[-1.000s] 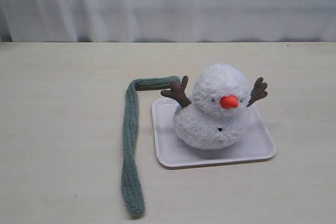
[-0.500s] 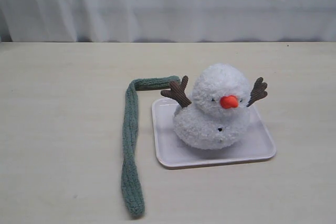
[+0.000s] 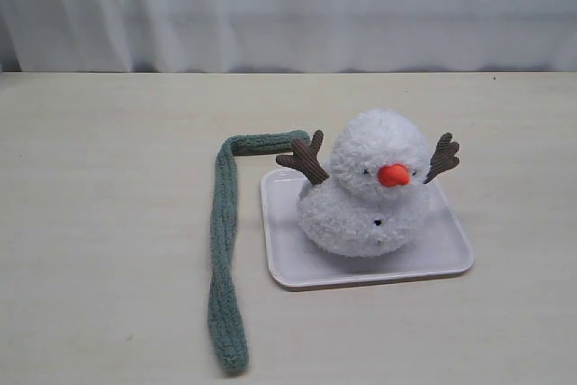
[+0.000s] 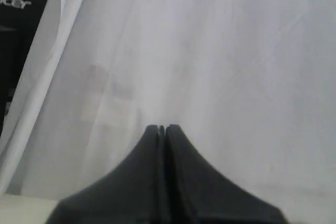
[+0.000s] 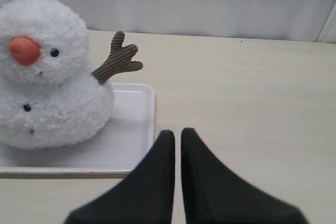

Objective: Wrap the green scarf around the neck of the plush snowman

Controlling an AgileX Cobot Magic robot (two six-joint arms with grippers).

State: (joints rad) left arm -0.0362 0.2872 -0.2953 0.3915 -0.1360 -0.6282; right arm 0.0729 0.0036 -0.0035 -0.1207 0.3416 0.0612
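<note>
While the green scarf lay unwrapped beside the plush snowman, we saw the left pincer and right pincer closed, empty; opening over a scarf end seemed next.

The fluffy white plush snowman sits upright, with the green scarf lying bent beside it, unwrapped.
</note>
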